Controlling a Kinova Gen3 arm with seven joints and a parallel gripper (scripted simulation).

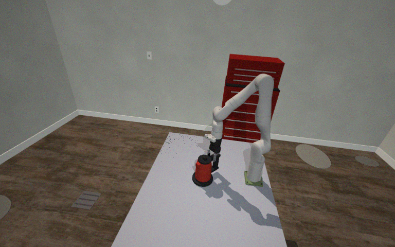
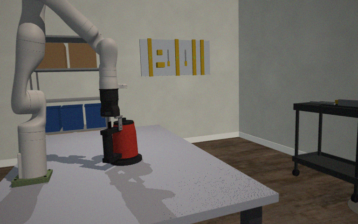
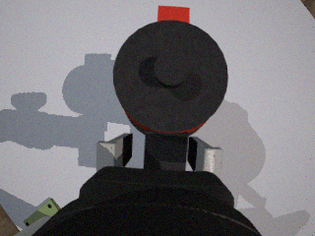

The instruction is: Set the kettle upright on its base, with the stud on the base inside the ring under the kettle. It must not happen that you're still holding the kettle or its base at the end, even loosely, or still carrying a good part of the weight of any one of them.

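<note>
The red kettle (image 1: 202,170) with a black lid stands upright on its round black base (image 1: 201,183) near the middle of the grey table. It also shows in the exterior view (image 2: 125,140), with its black handle (image 2: 107,145) on the arm's side and the base (image 2: 129,161) under it. From above in the wrist view the black lid (image 3: 171,78) hides the red body, and the red spout (image 3: 173,14) points away. My gripper (image 3: 159,147) is open, with a finger on each side of the top of the handle, not pressing it. It also shows in the top and exterior views (image 1: 214,158) (image 2: 113,124). The stud and ring are hidden.
The arm's green mount (image 1: 253,179) is bolted to the table to the right of the kettle. A red tool cabinet (image 1: 250,99) stands behind the table. Shelves with blue bins (image 2: 71,116) are by the wall, and a black cart (image 2: 327,137) stands at the far right.
</note>
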